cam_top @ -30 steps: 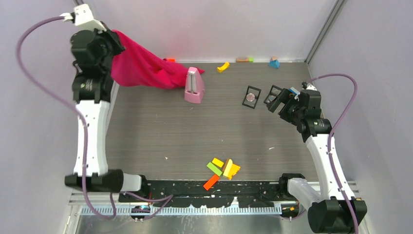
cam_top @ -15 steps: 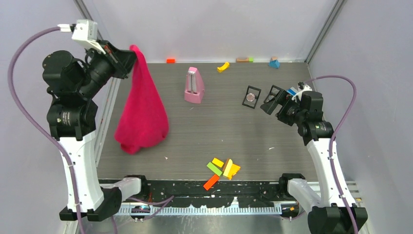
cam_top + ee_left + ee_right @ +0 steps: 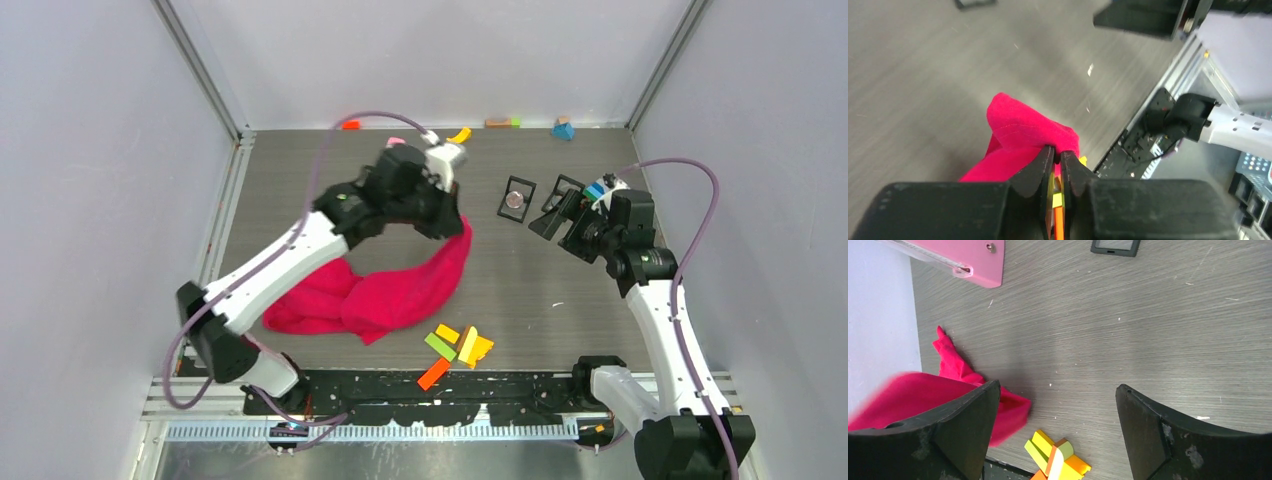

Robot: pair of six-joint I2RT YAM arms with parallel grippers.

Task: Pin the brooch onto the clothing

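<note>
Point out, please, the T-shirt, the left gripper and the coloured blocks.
T-shirt (image 3: 385, 300): top view, middle of the cloth.
left gripper (image 3: 1057, 151): left wrist view, between its closed fingertips.
coloured blocks (image 3: 468, 345): top view, the yellow block.

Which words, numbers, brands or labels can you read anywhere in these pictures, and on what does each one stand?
None: no readable text shows in any view.
The shirt, the pink metronome and the colored blocks carry no lettering that can be made out.
</note>
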